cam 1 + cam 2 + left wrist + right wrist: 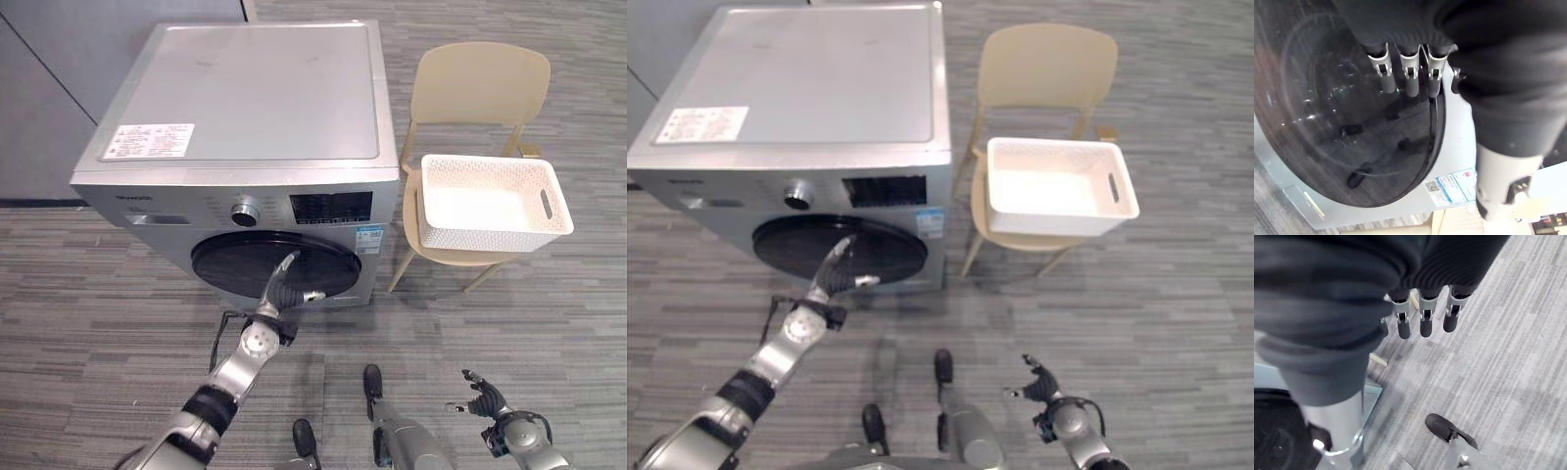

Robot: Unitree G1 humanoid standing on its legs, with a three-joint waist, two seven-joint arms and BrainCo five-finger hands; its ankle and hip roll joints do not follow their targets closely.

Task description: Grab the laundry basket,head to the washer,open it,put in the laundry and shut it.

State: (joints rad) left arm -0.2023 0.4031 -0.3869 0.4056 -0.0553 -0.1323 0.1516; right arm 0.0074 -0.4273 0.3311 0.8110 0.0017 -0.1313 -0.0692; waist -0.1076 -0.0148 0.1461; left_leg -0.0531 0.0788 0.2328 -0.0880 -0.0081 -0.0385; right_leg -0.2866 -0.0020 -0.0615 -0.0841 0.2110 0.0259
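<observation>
Left wrist view: fingers in front of washer door (closed).

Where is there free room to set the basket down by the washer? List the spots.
The washer top is bare apart from a label near its front left corner. The carpet right of the washer, in front of the chair, is free. The chair seat is taken by the basket. The door front is crowded: the left hand reaches there.

**Door blocked, floor open**

The washer stands at 12 o'clock; its shut door bars the drum, with the left hand in front of it. At 2 o'clock, chair and basket obstruct. Carpet lies open around the right hand.
</observation>
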